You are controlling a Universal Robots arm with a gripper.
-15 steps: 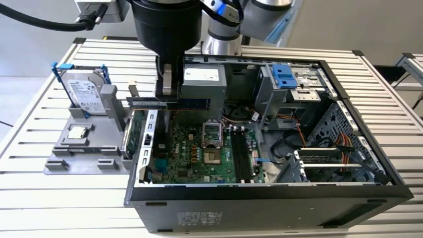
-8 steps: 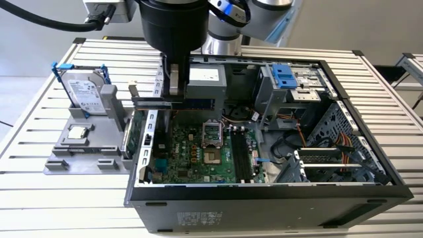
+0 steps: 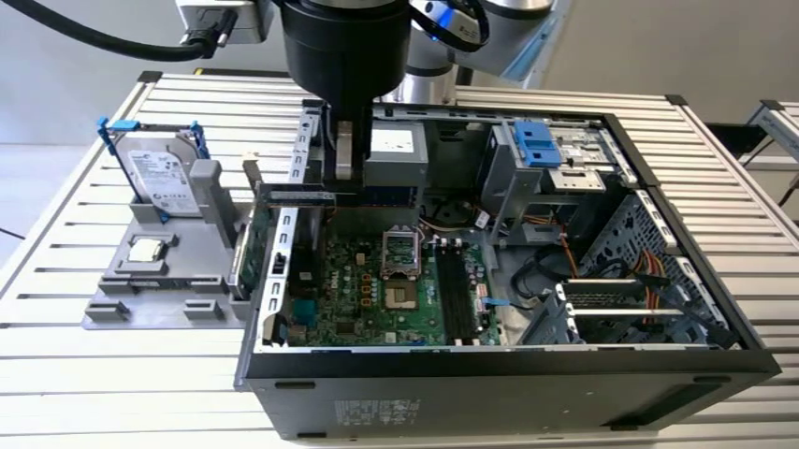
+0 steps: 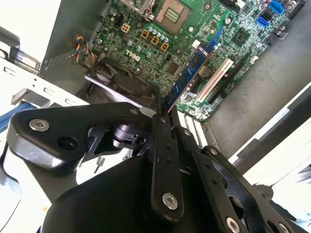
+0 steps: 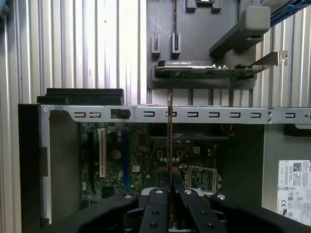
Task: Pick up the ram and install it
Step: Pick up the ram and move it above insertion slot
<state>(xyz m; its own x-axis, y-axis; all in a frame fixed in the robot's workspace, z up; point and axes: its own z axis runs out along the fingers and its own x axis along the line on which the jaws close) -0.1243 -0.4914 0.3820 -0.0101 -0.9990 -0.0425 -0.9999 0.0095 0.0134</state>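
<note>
The ram (image 4: 190,73), a thin blue circuit-board stick, is held in my gripper (image 4: 165,110), which is shut on it. It hangs above the green motherboard (image 4: 146,39) of the open computer case. In the first wrist view the ram (image 5: 170,141) appears edge-on, rising from the gripper (image 5: 171,191) across the case's metal rear rail (image 5: 218,115). In the exterior view the gripper (image 3: 346,182) hangs over the case's back corner on the exterior view's left, with the ram (image 3: 297,195) lying level just above the case wall. The long black memory slots (image 3: 456,299) lie on the motherboard beside the processor socket (image 3: 397,257).
A grey fixture (image 3: 163,304) on the exterior view's left holds a silver hard drive (image 3: 163,178) with blue clips, a processor (image 3: 148,251) and a green expansion card (image 3: 256,248). The case (image 3: 500,374) contains a drive cage (image 3: 549,154), cables (image 3: 574,262) and a fan (image 4: 124,80).
</note>
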